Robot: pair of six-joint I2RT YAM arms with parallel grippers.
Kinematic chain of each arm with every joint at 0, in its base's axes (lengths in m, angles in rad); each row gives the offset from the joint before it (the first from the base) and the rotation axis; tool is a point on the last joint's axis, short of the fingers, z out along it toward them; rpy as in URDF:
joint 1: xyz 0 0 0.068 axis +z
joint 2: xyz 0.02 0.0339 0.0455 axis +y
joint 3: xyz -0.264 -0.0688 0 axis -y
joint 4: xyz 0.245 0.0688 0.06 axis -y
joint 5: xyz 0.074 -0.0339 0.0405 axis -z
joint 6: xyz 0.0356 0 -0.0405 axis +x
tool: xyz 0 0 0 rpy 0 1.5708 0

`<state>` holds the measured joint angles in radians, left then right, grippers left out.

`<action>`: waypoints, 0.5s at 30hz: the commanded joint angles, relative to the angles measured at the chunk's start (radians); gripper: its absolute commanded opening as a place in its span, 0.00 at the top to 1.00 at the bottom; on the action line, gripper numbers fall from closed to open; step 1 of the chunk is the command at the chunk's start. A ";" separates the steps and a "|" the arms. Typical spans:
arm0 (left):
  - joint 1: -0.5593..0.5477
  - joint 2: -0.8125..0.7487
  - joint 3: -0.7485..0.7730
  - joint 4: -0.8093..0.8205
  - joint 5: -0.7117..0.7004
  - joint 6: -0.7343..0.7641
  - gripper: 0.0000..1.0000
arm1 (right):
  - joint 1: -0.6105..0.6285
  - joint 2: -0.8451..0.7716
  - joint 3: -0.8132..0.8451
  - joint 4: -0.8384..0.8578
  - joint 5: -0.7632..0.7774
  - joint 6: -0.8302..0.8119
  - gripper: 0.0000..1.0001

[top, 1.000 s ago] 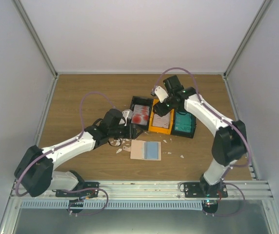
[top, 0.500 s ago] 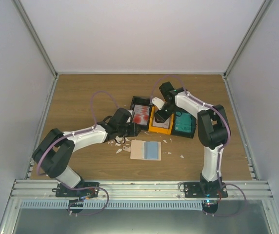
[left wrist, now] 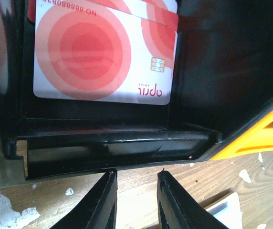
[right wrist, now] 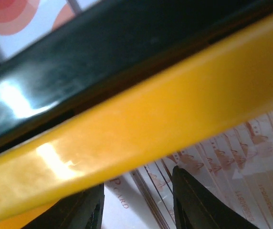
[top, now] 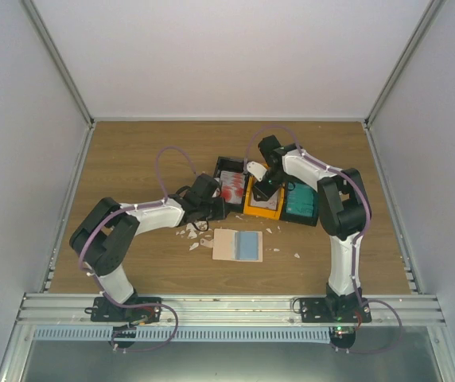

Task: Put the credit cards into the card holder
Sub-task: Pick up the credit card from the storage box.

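The card holder (top: 227,245) lies open on the table, beige, with a light blue card (top: 249,246) on its right half. White cards with red round marks (left wrist: 103,52) lie in a black bin (top: 219,168). Pale grey-beige cards (right wrist: 222,162) lie in the orange bin (top: 261,212). Teal cards (top: 297,204) lie in another black bin. My left gripper (left wrist: 136,191) is open and empty over the wood, just in front of the black bin's near wall (left wrist: 117,148). My right gripper (right wrist: 136,205) is open, low inside the orange bin over the pale cards.
Small white scraps (top: 189,233) lie on the table left of the card holder and a few lie right of it (top: 297,255). The three bins stand side by side behind the holder. The orange rim (right wrist: 151,119) crosses the right wrist view.
My left gripper has moved right, up to the black bin's front. My right gripper has moved left and down into the orange bin. Both elbows have folded in.
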<state>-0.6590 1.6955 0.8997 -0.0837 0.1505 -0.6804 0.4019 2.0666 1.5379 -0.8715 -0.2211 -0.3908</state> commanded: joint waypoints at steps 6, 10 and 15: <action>0.012 0.066 0.058 0.055 -0.054 0.000 0.74 | -0.005 0.010 -0.004 -0.051 -0.070 0.004 0.65; 0.015 0.078 0.061 0.064 -0.047 -0.002 0.74 | -0.007 -0.029 -0.020 -0.050 -0.105 0.002 0.67; 0.020 0.085 0.075 0.065 -0.045 0.006 0.75 | -0.008 -0.069 -0.042 -0.051 -0.127 0.003 0.69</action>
<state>-0.6521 1.7561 0.9356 -0.0856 0.1337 -0.6807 0.3954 2.0541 1.5215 -0.8875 -0.2905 -0.3882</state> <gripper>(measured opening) 0.256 0.320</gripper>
